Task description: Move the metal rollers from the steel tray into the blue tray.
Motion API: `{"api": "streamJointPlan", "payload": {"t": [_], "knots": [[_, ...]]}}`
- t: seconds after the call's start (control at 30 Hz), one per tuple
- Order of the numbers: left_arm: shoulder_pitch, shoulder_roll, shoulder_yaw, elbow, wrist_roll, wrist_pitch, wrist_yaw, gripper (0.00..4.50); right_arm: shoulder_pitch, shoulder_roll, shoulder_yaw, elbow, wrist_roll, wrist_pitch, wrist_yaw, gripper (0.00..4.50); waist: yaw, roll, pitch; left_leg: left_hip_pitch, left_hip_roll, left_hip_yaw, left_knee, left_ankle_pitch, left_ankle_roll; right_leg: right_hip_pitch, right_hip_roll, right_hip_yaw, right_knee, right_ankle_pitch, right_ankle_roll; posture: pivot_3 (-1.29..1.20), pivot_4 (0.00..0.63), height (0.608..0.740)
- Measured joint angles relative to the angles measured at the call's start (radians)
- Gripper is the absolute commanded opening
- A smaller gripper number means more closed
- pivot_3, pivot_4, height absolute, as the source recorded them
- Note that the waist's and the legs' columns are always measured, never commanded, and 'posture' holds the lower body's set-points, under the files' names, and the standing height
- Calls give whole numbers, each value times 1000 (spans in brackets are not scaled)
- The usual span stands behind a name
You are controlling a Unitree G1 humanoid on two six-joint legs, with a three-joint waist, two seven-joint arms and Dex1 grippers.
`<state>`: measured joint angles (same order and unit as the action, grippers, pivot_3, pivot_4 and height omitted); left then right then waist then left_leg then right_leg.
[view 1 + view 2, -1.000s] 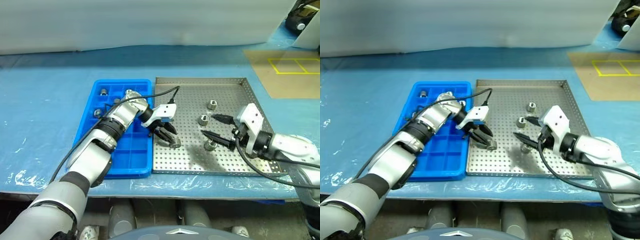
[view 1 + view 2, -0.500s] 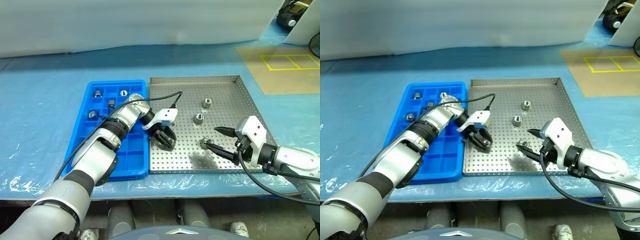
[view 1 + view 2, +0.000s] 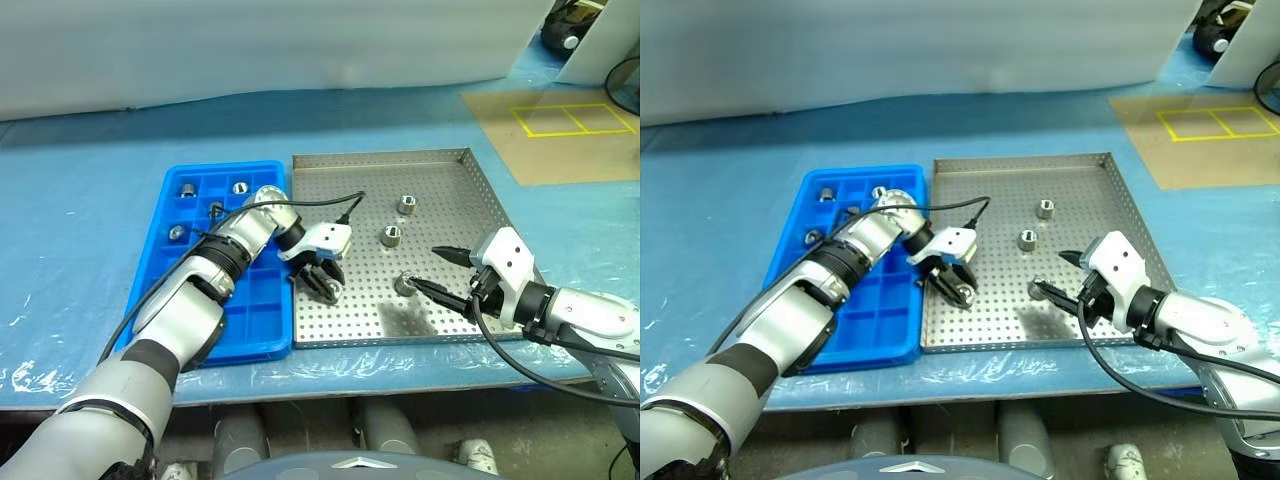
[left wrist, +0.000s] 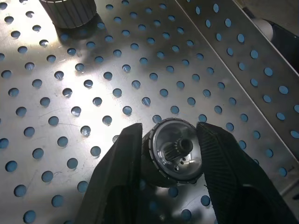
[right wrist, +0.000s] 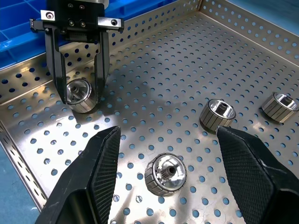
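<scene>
My left gripper is shut on a metal roller, low over the near left part of the steel tray, close to its edge by the blue tray. The right wrist view shows the held roller at the perforated sheet. Three more rollers lie loose on the steel tray. My right gripper stands open, its fingers either side of the nearest loose roller without touching it. Several rollers sit in the blue tray's far cells.
Both trays rest side by side on a blue sheet covering the table. A cable runs from my left wrist across the blue tray. A brown board with yellow lines lies at the far right.
The whole view has shifted. My left gripper has drifted slightly toward the blue tray with the roller and turned a little. The right gripper has moved a little to the right and nearer to me.
</scene>
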<state>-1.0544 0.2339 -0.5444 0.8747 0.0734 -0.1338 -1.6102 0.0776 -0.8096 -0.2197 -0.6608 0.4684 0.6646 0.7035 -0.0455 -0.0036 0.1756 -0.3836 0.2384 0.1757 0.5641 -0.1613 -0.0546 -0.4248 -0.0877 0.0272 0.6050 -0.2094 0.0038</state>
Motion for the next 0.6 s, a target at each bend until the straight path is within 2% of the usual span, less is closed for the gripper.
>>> {"api": "streamJointPlan", "payload": {"t": [0.17, 0.47, 0.6], "knots": [[-5, 13, -5, 18, 7, -55, 2, 924, -12, 6, 13, 1, -5, -1, -11, 3359, -2, 0, -2, 2, 0, 0, 0, 0, 0, 1, 0, 0, 1, 0, 0, -506, 150, 740], [-9, 1, 11, 46, 19, -57, 23, 866, -28, 10, 17, 5, -14, -2, -22, 3359, -1, 0, -7, 2, -1, 0, 0, 0, 0, 1, 0, 0, 1, 0, 1, -503, 150, 740], [-16, 0, 14, 59, 30, -67, 37, 866, -32, 14, 18, 9, -15, -2, -23, 3359, 0, 0, -8, 2, -1, 0, 1, 0, 0, 2, 0, 0, 0, -3, 6, -500, 150, 740]]}}
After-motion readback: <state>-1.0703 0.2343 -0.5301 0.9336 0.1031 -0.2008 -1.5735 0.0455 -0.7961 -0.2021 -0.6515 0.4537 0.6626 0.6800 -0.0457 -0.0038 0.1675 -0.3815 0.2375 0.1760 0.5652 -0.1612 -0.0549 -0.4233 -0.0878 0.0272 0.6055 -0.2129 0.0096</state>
